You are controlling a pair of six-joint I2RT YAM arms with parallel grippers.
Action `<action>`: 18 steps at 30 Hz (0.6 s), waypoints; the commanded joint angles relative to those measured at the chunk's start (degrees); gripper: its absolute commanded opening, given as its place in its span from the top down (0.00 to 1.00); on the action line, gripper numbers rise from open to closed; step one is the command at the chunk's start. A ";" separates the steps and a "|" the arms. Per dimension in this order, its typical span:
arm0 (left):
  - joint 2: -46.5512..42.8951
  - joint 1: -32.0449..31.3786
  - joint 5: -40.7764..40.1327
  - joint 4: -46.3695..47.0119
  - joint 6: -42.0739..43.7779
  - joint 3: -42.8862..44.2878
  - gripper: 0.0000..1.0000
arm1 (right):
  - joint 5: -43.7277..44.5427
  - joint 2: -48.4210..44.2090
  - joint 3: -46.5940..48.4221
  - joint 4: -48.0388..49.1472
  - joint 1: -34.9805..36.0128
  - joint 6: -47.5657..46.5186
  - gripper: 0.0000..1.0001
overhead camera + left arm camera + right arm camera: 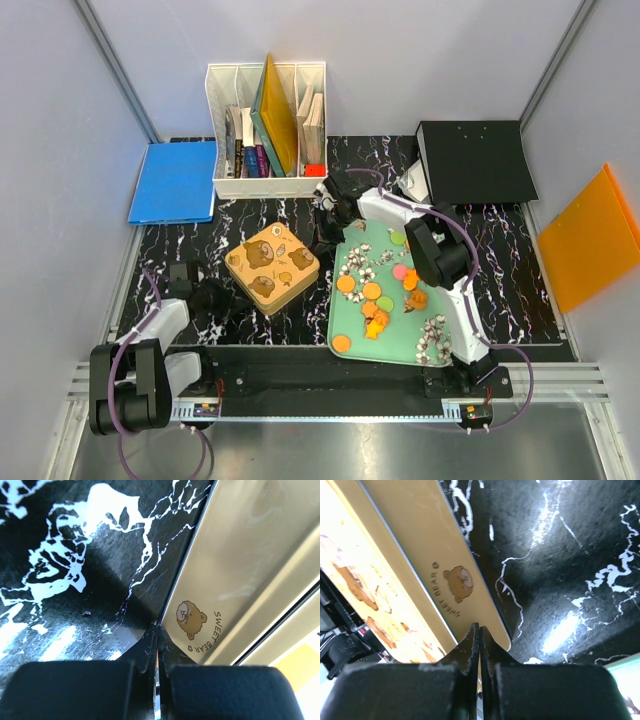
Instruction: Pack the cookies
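The cookies (371, 291), small flat discs that are mostly orange with a pink and two green ones, lie loose on the mint-green tray (353, 322) at centre right. A tan square tin (270, 265) with bear prints stands left of the tray. My left gripper (222, 297) is shut and empty, low on the table at the tin's near-left side. In the left wrist view its tips (157, 630) meet the foot of the tin's wall (235, 570). My right gripper (328, 222) is shut and empty at the tin's far-right side. Its tips (479, 628) sit against the tin's wall (435, 555).
A white file organizer (266, 130) with books stands at the back, with a blue folder (173, 181) to its left. A black binder (475, 160) lies back right. An orange folder (588, 235) leans on the right wall. White flower-like sprigs are printed on the tray.
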 commanded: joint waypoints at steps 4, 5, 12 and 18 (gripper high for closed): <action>1.66 0.00 -1.84 -0.08 1.07 0.29 1.00 | -2.54 -6.13 1.43 0.51 2.04 -0.50 1.00; 1.57 0.09 -1.76 -0.08 1.07 0.29 1.00 | -2.54 -6.22 1.52 0.51 2.21 -0.59 1.00; 1.66 0.09 -1.58 0.10 0.98 0.21 1.00 | -2.36 -5.61 0.82 0.51 2.48 -0.76 1.00; 1.31 0.09 -1.58 -0.43 1.07 0.38 1.00 | -0.87 -4.47 -0.06 0.42 2.31 -0.76 1.00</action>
